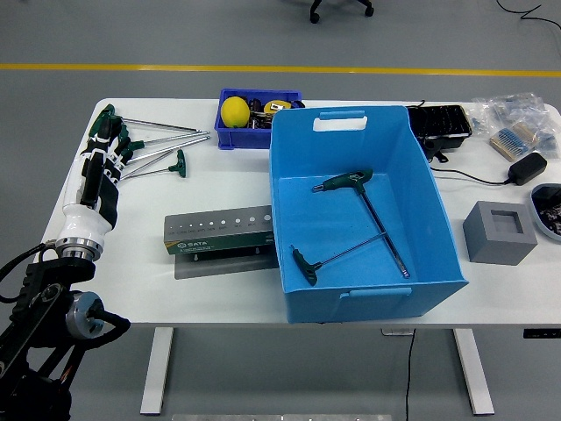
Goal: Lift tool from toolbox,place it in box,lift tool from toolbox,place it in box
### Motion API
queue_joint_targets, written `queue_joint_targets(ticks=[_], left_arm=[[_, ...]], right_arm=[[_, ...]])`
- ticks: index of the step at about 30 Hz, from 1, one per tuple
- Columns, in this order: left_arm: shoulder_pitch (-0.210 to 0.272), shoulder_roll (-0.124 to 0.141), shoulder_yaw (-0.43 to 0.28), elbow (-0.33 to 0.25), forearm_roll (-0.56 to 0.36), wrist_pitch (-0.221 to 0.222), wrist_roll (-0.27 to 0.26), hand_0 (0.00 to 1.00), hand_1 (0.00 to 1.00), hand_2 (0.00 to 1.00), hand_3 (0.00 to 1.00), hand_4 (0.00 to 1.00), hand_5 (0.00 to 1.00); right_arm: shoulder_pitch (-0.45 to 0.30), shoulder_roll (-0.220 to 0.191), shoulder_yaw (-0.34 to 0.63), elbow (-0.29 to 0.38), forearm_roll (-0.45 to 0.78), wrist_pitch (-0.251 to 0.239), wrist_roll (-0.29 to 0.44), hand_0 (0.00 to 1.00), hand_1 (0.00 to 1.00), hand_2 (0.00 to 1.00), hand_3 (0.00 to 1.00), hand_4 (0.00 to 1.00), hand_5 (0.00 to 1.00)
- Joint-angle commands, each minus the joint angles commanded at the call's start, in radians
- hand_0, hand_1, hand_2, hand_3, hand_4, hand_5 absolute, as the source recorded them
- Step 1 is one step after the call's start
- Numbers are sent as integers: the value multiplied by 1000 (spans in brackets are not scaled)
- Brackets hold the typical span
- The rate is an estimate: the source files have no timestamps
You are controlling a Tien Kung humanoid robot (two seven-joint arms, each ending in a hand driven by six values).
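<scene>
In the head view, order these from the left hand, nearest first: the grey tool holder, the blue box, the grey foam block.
From the left hand:
1. Grey tool holder, just right of the hand, near table centre.
2. Blue box, middle of the table.
3. Grey foam block, far right side.

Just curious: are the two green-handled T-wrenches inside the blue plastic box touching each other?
Touching. In the head view, the upper wrench's shaft crosses the lower wrench's shaft near the box's right side.

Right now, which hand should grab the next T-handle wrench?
Left. The left hand is already over the wrenches at the table's left end, fingers extended above their green handles. The right arm isn't in view, and the blue box lies between.
</scene>
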Motion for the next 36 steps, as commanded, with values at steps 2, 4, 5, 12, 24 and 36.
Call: queue_joint_targets(ticks=[2,4,5,12,24,36], left_arm=[[6,3,-3,2,-3,-3,-2,919,926,971,813,998,787],[13,7,-3,4,-6,-1,-1,917,924,973,819,998,797],[16,10,-3,6,-5,2,1,917,924,973,819,998,797],[15,5,3,14,7,-1,7,914,922,974,822,994,803],[20,7,-3,19,47,-12,24,910,913,963,824,998,826],[18,10,-30,12,85,-65,72,897,880,945,826,998,844]], right_arm=[[-1,0,0,0,5,0,2,718,678,772,734,927,872],[-1,0,2,0,6,0,2,719,678,770,731,927,873],[-2,0,3,0,4,1,1,719,678,770,731,927,873],[0,1,10,0,-13,1,-3,719,678,769,732,925,878],[0,0,11,0,-14,2,-3,719,674,767,729,920,877],[-4,-1,14,0,-21,2,-5,719,673,764,726,915,875]])
